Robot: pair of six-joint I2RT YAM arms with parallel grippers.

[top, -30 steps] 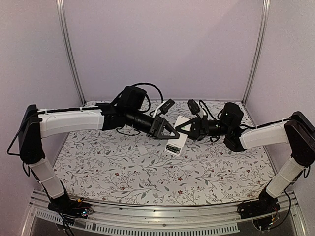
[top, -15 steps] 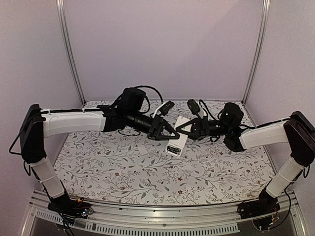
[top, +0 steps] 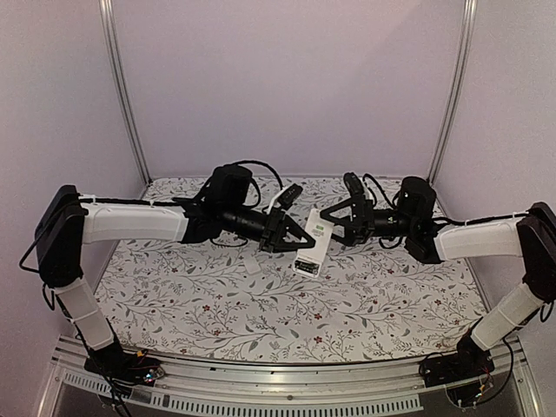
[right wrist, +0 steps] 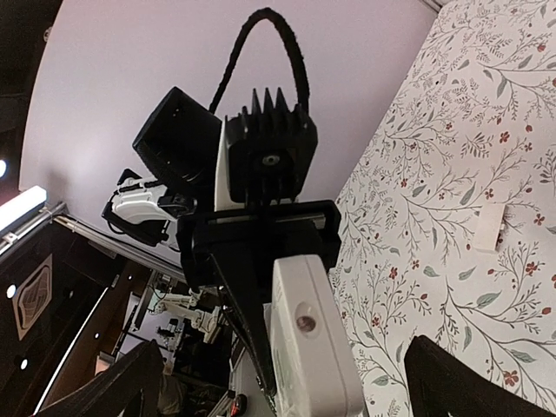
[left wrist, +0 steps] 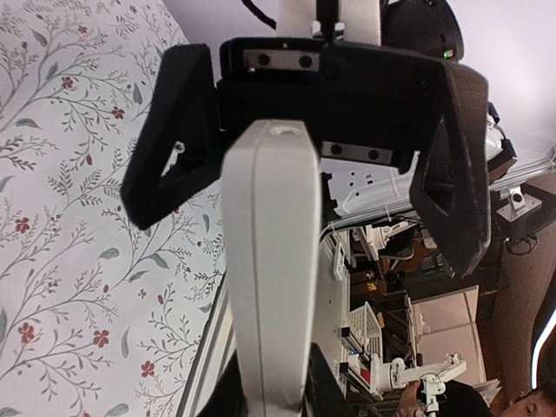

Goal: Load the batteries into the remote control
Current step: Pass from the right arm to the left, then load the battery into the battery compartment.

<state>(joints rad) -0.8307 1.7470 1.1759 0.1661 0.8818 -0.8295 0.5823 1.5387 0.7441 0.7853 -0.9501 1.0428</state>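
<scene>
Floral tabletop | left jaws: clamped on remote control | right jaws: spread wide, clear of it | print unreadable

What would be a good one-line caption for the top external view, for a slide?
Left gripper holds the white remote control above the floral table; right gripper stands open beside it.

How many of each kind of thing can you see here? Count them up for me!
Robot arms: 2 (left, right)
Remote control: 1
Small white cover plate: 1
Total: 4
</scene>
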